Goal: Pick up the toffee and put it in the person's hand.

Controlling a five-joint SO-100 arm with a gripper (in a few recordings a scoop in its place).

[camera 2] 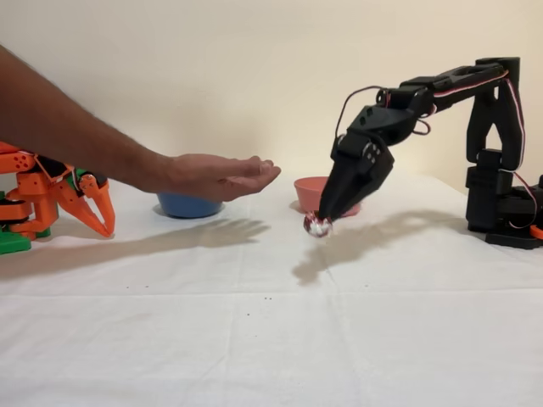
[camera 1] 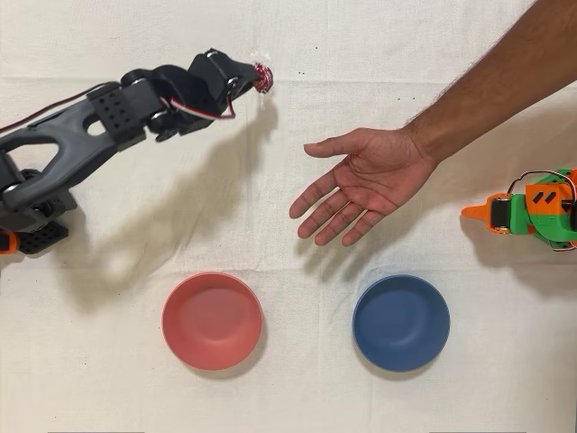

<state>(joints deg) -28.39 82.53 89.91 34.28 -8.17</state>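
Note:
The toffee (camera 1: 261,78) (camera 2: 317,225), a tiny sweet in a shiny red-pink wrapper, is pinched at the tip of my black gripper (camera 1: 253,78) (camera 2: 324,214). In the fixed view it hangs a little above the white cloth, with its shadow below it. The person's hand (camera 1: 361,180) (camera 2: 216,175) is held open, palm up, above the table's middle. In the overhead view the hand lies to the right of my gripper and lower in the picture; in the fixed view it is to the left of my gripper, apart from it.
A red bowl (camera 1: 212,320) (camera 2: 316,193) and a blue bowl (camera 1: 400,322) (camera 2: 188,206) stand on the white tablecloth (camera 1: 297,388). The idle orange arm (camera 1: 532,214) (camera 2: 51,199) rests at the table's edge under the person's forearm.

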